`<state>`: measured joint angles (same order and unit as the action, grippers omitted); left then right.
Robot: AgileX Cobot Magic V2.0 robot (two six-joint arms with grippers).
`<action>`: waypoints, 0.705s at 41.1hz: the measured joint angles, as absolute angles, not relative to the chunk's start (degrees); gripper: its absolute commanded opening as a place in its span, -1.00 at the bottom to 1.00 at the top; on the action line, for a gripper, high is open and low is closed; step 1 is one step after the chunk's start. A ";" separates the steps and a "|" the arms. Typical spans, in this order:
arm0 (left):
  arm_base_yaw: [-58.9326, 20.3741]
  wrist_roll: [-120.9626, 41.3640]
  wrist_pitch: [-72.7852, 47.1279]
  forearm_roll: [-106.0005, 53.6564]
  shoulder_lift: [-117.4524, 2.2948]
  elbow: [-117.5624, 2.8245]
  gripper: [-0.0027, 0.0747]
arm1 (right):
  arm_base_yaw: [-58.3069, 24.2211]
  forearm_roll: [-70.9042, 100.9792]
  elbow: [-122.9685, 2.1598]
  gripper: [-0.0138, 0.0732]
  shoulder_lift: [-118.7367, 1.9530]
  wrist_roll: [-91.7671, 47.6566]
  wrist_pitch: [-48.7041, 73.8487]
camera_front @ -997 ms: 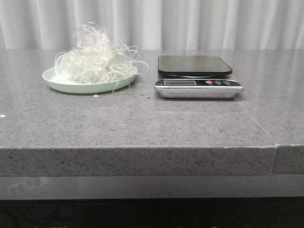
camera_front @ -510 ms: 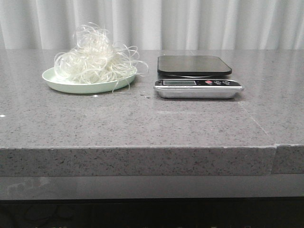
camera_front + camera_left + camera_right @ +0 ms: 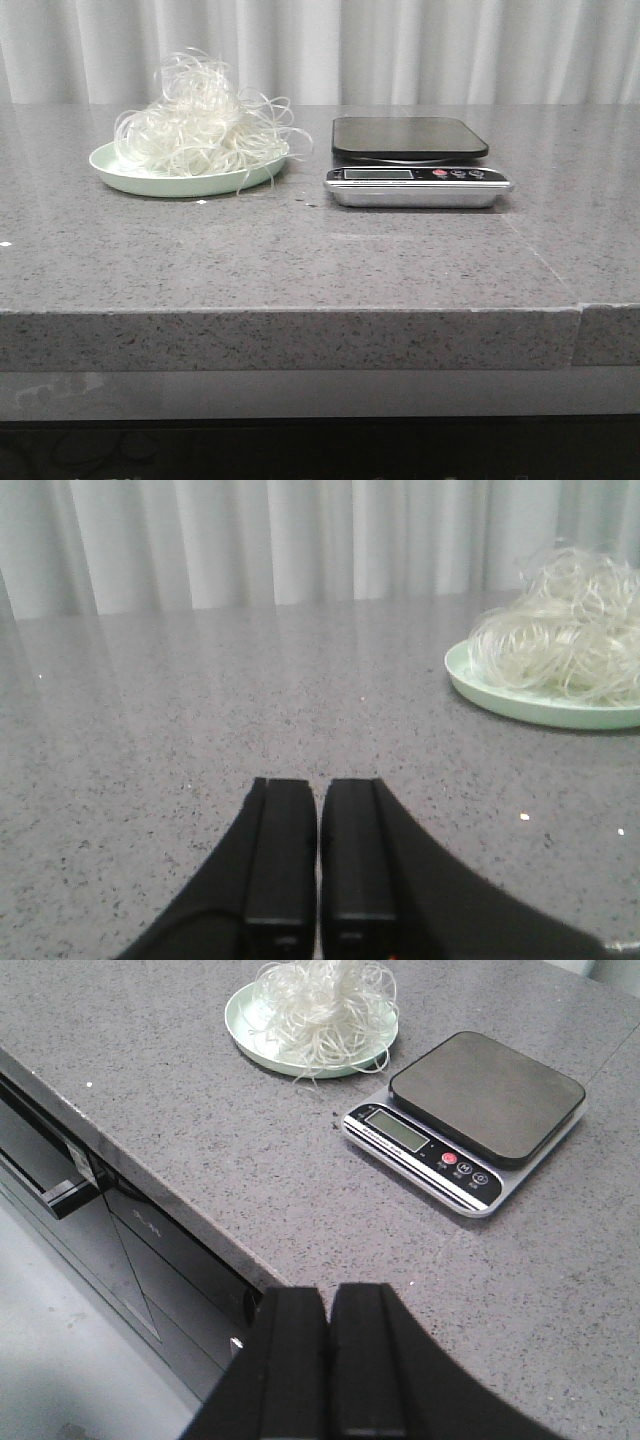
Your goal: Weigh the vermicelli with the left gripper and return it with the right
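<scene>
Nothing has moved — vermicelli (image 3: pixel 200 125), a fluffy whitish tangle with stray loops, sits on the plate (image 3: pixel 130 178) beside the scale (image 3: pixel 415 160); its button labels are unreadable. Both end effectors — left (image 3: pixel 318 865), right (image 3: pixel 328 1360) — clenched, empty.

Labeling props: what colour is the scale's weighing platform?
Black platform on a silver scale body; clearest in the right wrist view.

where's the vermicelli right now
In the front view the vermicelli is heaped on the pale green plate at the table's back left, just left of the kitchen scale and apart from it.
</scene>
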<state>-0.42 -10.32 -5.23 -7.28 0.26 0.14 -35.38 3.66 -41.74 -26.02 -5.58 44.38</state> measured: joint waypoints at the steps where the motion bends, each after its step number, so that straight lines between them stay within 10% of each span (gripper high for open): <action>1: -0.42 -9.54 -4.91 -6.66 0.26 0.14 -0.57 | -35.38 3.66 -41.74 -0.35 -26.02 -5.58 44.38; 29: -0.42 -3.18 -2.09 -2.46 0.26 0.14 -0.57 | -35.38 3.66 -41.74 -0.35 -26.02 -5.58 44.38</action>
<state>-0.42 -3.18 -2.09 -2.46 0.26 0.14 -35.38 3.66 -41.74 -26.02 -5.58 44.38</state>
